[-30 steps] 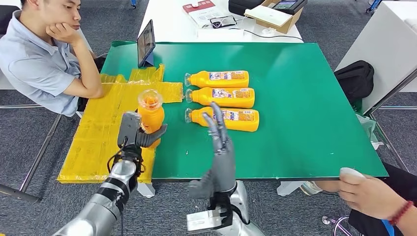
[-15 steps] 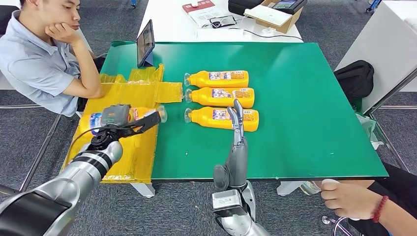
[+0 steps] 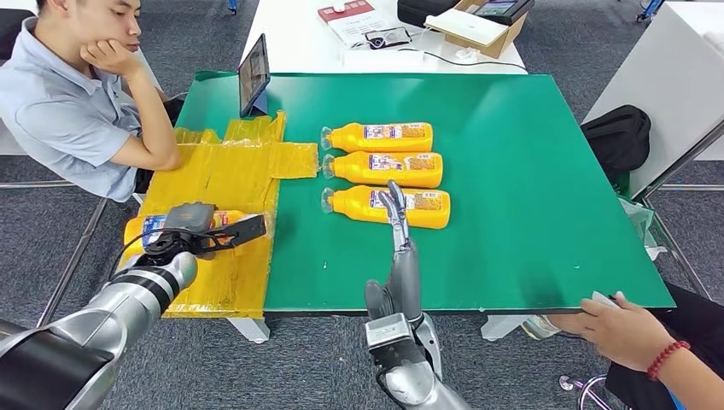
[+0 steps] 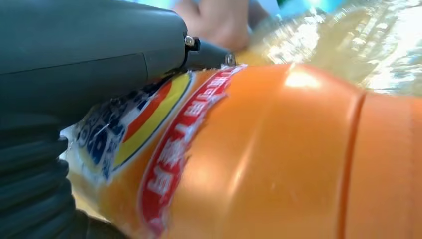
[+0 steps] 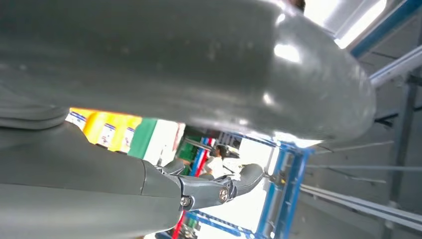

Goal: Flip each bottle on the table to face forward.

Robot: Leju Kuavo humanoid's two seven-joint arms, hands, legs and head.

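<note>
Your left hand [image 3: 198, 229] is letting go of the orange plastic juice bottle [image 3: 145, 229].
It lies lengthwise over yellow sheeting [image 3: 224, 183] (right hand [image 3: 394, 256] empty, fingers extended).

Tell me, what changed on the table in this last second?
The left hand tipped its bottle from upright onto its side and carried it outward over the yellow sheet, then opened to let it go. The right hand wavered near the nearest of the three lying bottles, which stayed put.
</note>
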